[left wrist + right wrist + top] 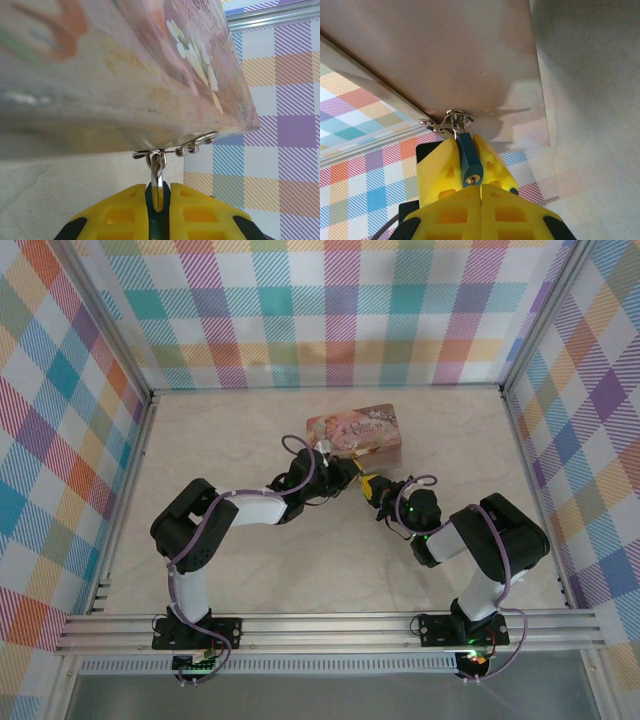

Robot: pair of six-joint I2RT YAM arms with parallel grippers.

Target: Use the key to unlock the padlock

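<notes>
Tabletop in your overhead view is pale, and the pink pictured tin shows just past centre, toward one o'clock. Your left arm reaches in from seven o'clock and your right arm from five o'clock, and the two meet at the tin's six o'clock edge. Your left gripper is clenched on the blue padlock, whose shackle hooks through the metal hasp on that edge. In the left wrist view the lock stands edge-on between the yellow fingers. Your right gripper has its jaws pressed almost together, tips just at six o'clock of the lock's brass keyhole. The small glint there may be the key, but it is too small to be sure.
</notes>
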